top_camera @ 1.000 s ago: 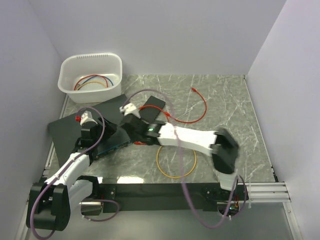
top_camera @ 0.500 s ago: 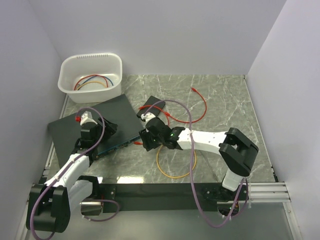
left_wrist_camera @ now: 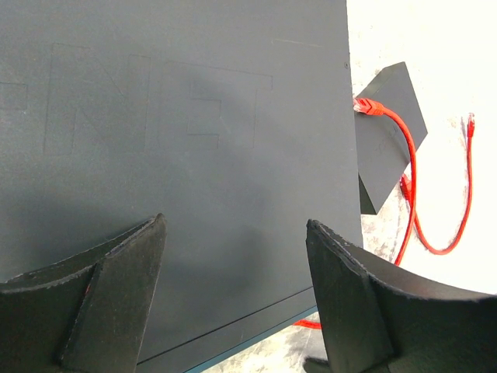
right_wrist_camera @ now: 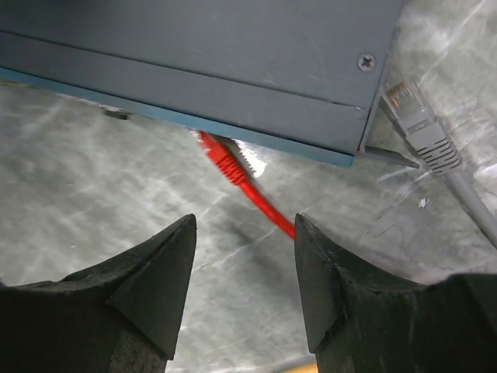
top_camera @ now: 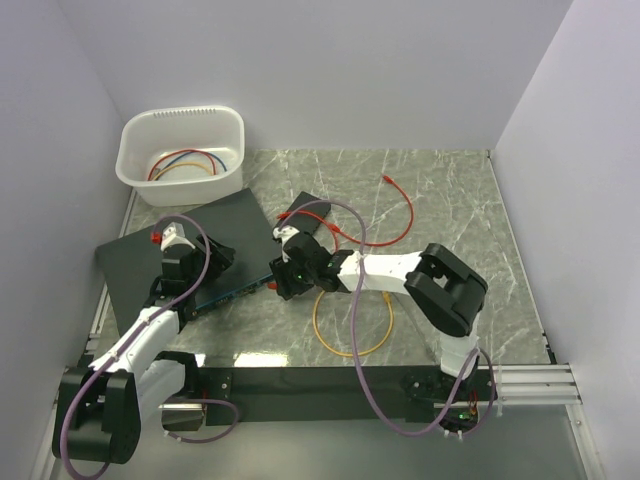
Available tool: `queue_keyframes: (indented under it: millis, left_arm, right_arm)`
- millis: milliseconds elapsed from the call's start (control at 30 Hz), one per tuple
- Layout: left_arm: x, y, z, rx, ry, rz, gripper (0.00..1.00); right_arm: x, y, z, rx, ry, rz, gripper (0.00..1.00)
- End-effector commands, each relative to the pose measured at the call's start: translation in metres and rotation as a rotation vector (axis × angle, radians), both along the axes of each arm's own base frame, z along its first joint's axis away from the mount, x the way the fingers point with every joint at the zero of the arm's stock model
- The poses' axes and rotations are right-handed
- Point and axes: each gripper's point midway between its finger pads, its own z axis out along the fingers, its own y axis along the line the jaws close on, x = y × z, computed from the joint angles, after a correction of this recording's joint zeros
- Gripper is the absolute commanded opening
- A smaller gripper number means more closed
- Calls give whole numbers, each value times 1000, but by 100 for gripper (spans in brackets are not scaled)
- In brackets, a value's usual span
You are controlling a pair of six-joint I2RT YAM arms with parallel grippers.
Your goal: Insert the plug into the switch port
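**Hovering at the port: right jaws apart, red plug nose-in at the teal face**

Right gripper [right_wrist_camera: 242, 287] sits low over the marble, just in front of the switch [top_camera: 230, 225], fingers spread and nothing between them, so it grips nothing. Straight ahead of that gap, a touch to the left, lies the plug [right_wrist_camera: 223, 162]. Its red body is on show, and its tip is tucked up under the teal front face, where the switch port [right_wrist_camera: 203, 138] must be. Fully home or only nosed in? The wrist view does not say; the face is too edge-on to pick out a single socket.

Now the line that matters. The plug's long axis runs on a slant, from near right up to far left. The red cable [right_wrist_camera: 268, 203] trails back along it and passes close by one of the gripper's fingers [right_wrist_camera: 334, 295]. Any further push, I judge, would have to go forward along that slant and into the face, not square across it.

On the other side, the left gripper [left_wrist_camera: 233, 303] hangs over the switch's flat black top, jaws wide, clasping nothing. Whether its fingers touch the slab I cannot tell. It is well apart from the plug, so the right arm is plainly the nearer of the 2.

By the switch's corner a grey plug [right_wrist_camera: 415, 116] lies loose, and the small black box [left_wrist_camera: 388, 132] sits just beyond the slab, neither part of this job
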Motion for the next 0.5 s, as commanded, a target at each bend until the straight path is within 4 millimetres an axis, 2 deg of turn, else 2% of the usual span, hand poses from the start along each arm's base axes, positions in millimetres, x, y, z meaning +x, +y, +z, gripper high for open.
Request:
queue_keyframes:
  millis: [0, 300, 467]
  left_arm:
    - [3, -4, 8, -6, -37, -24, 78]
    - [4, -4, 10, -6, -46, -23, 78]
    - [2, -5, 10, -8, -46, -31, 78]
  right_arm:
    - [17, 15, 12, 51, -34, 5, 61]
    - [17, 17, -9, 18, -10, 13, 61]
    - [9, 21, -22, 11, 24, 34, 54]
